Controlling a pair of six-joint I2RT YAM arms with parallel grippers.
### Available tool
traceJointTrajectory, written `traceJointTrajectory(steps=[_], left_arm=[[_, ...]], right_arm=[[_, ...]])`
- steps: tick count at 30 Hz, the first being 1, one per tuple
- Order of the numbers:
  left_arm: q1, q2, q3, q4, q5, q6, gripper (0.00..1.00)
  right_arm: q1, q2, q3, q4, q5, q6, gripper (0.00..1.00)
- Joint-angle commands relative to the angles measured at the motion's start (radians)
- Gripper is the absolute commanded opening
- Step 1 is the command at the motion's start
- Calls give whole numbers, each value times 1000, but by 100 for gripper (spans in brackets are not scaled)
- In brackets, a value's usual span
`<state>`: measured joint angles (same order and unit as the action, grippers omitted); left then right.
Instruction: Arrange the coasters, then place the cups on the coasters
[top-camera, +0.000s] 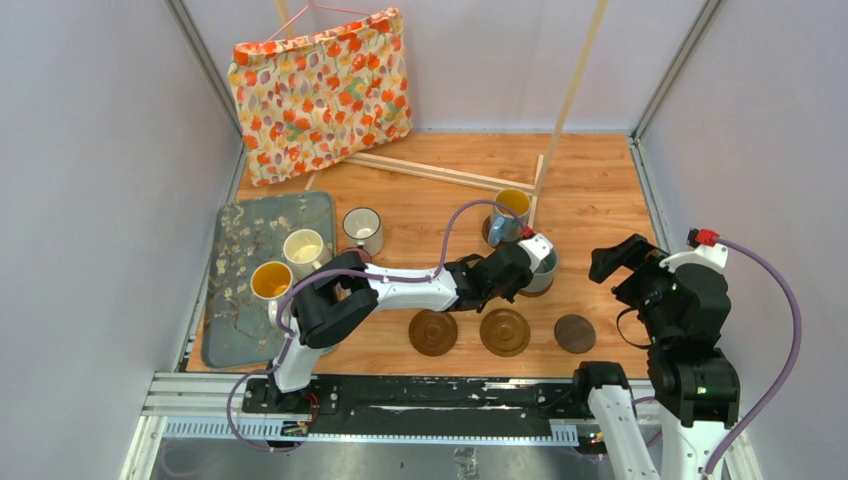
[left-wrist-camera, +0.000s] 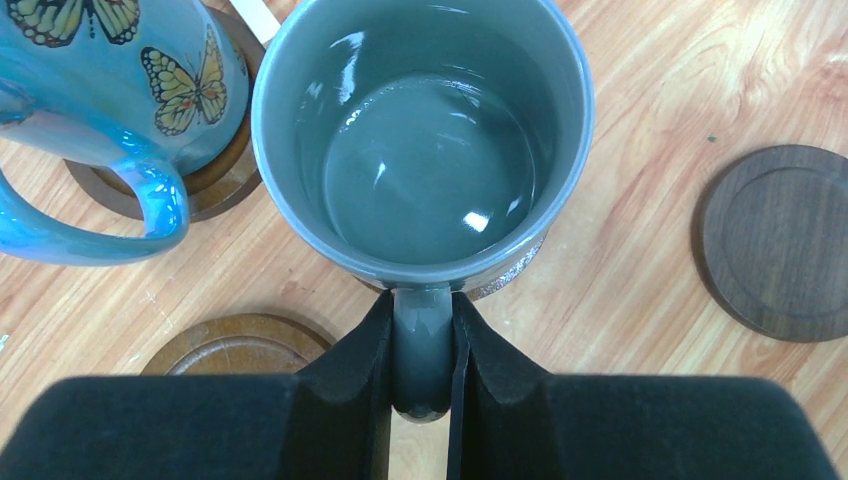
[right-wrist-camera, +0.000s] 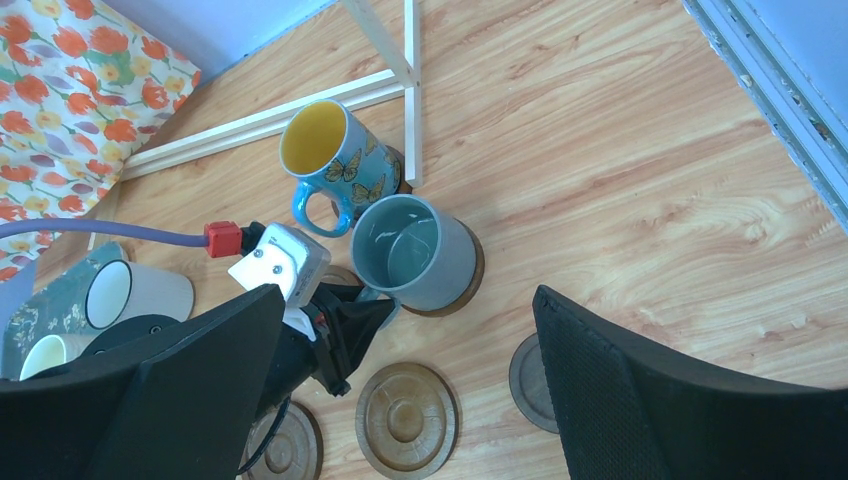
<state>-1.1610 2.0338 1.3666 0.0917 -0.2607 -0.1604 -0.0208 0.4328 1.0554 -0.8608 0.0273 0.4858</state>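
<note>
My left gripper (left-wrist-camera: 420, 335) clamps the grey-blue mug (left-wrist-camera: 430, 170) by its handle, seemingly on a coaster (right-wrist-camera: 472, 285); my right gripper (top-camera: 618, 262) gapes wide.

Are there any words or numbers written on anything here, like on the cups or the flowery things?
None: no words, numbers or labels can be read in any view.
The blue mug has only butterfly pictures.
The grey mug is plain.
The flowered cloth and the grey mat show only flowers.
The white marks on the black rail are too blurred to tell if they are letters.
</note>
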Motion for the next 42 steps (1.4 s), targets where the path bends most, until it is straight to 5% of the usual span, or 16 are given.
traceJointTrajectory(steps=[1, 7, 11, 21, 29, 42], left_arm=[[-5, -36, -10, 77, 38, -5, 0], [-5, -44, -23, 74, 22, -5, 0], [-5, -36, -20, 69, 14, -4, 12], [-5, -93, -12, 32, -10, -3, 61], [-5, -215, -62, -30, -40, -27, 84], [40, -529, -260, -331, -409, -266, 96]], right_arm=[[15, -6, -12, 5, -3, -2, 100], [16, -6, -18, 12, -8, -1, 100], [15, -6, -18, 12, -10, -3, 100], [16, -7, -26, 19, -3, -3, 100], [15, 7, -30, 22, -54, 0, 100], [15, 180, -22, 36, -189, -61, 100]])
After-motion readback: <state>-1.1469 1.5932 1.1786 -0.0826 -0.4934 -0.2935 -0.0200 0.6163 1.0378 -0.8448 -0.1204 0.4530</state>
